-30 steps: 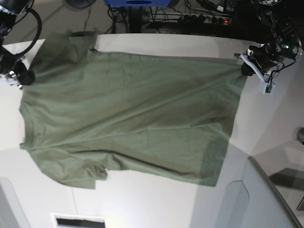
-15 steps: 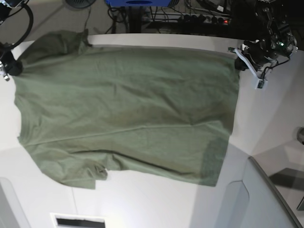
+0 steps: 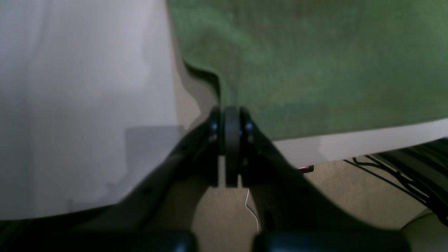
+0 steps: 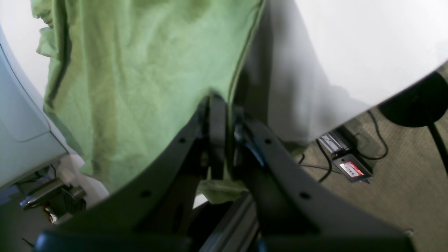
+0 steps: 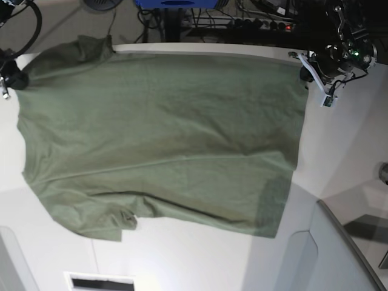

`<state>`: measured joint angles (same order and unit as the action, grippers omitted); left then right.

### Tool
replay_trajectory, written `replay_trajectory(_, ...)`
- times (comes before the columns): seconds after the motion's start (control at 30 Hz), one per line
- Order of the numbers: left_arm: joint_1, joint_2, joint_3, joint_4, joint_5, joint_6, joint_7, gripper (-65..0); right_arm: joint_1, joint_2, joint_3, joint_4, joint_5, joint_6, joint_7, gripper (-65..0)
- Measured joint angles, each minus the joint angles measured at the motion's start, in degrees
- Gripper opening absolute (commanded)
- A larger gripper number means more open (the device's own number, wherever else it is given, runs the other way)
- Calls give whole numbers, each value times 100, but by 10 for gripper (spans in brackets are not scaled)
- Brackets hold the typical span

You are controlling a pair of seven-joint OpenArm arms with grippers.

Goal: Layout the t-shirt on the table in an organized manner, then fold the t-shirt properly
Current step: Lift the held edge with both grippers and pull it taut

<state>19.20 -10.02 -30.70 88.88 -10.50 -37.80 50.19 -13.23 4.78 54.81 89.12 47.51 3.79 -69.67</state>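
Olive-green cotton covers most of the white table point(image 5: 339, 151): the t-shirt point(image 5: 163, 139) lies spread across it in the base view, its far edge drawn up close to the table's far rim, its near parts still rumpled, with a bunched sleeve at the near-left and a hem corner hanging toward the grey translucent panel point(image 5: 315, 254) at the near-right. The left gripper point(image 5: 305, 71), seen at the far right of the base view, sits at the shirt's far-right corner; in the left wrist view its jaws are pressed together and pinch the very edge of the fabric point(image 3: 315, 70), which stretches away from the fingertips over the tabletop point(image 3: 80, 98), with the table's rim and the carpet with cables point(image 3: 392, 182) just beyond. The right gripper point(image 5: 13, 77), at the far left edge of the base view, holds the opposite far corner beside the sleeve that droops past the table's rim; the right wrist view shows its jaws closed tight on a fold of the green cloth point(image 4: 140, 77), some of which bunches beneath the fingers, with white tabletop point(image 4: 357, 45) to one side and floor cables below. There are no containers in view.
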Motion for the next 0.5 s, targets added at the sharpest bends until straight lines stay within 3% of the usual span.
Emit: replay_trajectory(0.5, -42, -15, 37, -24, 2, 4, 0, -650, 94, 7, -7, -59, -55, -146, -24, -650)
